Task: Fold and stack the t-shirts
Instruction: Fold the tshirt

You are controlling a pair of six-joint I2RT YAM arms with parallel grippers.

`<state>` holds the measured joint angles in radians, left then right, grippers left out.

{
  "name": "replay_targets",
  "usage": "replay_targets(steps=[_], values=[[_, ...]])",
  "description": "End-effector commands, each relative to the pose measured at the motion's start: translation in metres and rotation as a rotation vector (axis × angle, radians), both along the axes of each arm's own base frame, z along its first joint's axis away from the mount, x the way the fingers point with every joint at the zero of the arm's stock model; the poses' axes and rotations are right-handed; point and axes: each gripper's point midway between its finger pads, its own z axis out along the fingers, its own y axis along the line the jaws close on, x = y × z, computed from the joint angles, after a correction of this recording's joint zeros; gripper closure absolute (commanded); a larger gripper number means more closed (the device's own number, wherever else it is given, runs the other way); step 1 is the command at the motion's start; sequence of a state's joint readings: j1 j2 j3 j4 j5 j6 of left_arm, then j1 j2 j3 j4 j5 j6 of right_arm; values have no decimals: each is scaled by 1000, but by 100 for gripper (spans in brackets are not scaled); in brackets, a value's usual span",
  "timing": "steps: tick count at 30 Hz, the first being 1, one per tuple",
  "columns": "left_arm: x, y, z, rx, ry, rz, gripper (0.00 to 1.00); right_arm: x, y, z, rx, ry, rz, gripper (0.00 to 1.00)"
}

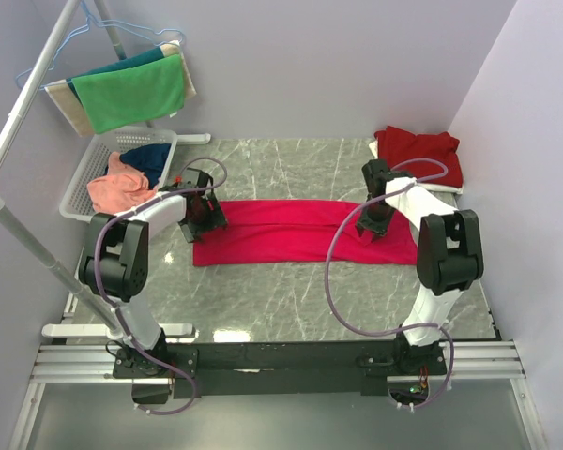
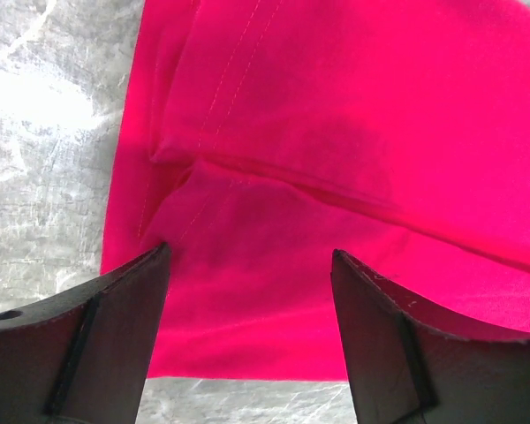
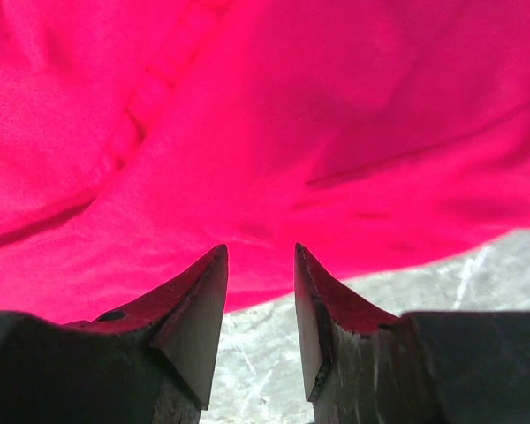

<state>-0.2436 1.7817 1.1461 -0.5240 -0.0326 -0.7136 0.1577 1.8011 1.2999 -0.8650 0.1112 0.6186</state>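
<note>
A bright pinkish-red t-shirt (image 1: 291,232) lies folded into a long band across the middle of the marble table (image 1: 281,305). My left gripper (image 1: 205,223) hovers over its left end, jaws wide open. In the left wrist view that gripper (image 2: 250,256) has only shirt fabric (image 2: 353,115) beneath it and nothing between its fingers. Over the shirt's right end, my right gripper (image 1: 369,228) stands open. In the right wrist view its gap (image 3: 261,252) is narrower and empty, above the shirt's edge (image 3: 291,115). A maroon-red t-shirt (image 1: 418,152) lies at the back right.
A white basket (image 1: 83,183) at the left holds a salmon-orange shirt (image 1: 120,187) and a navy one (image 1: 150,157). Above it a rack (image 1: 38,80) carries a green towel (image 1: 131,94) with teal and beige ones behind. Walls close in the table on both sides.
</note>
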Motion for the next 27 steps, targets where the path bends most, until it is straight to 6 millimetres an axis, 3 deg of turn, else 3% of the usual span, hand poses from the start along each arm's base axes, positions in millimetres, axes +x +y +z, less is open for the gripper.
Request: replay_targets(steps=[1, 8, 22, 27], values=[[12, -3, 7, 8, -45, -23, 22, 2, 10, -14, 20, 20, 23, 57], [1, 22, -7, 140, 29, 38, 22, -11, 5, -27, -20, 68, 9, 57], [-5, 32, -12, 198, 70, 53, 24, 3, 6, -43, -32, 89, -8, 68], [-4, 32, -12, 201, 75, 48, 24, 9, 6, -36, -37, 75, -12, 75]])
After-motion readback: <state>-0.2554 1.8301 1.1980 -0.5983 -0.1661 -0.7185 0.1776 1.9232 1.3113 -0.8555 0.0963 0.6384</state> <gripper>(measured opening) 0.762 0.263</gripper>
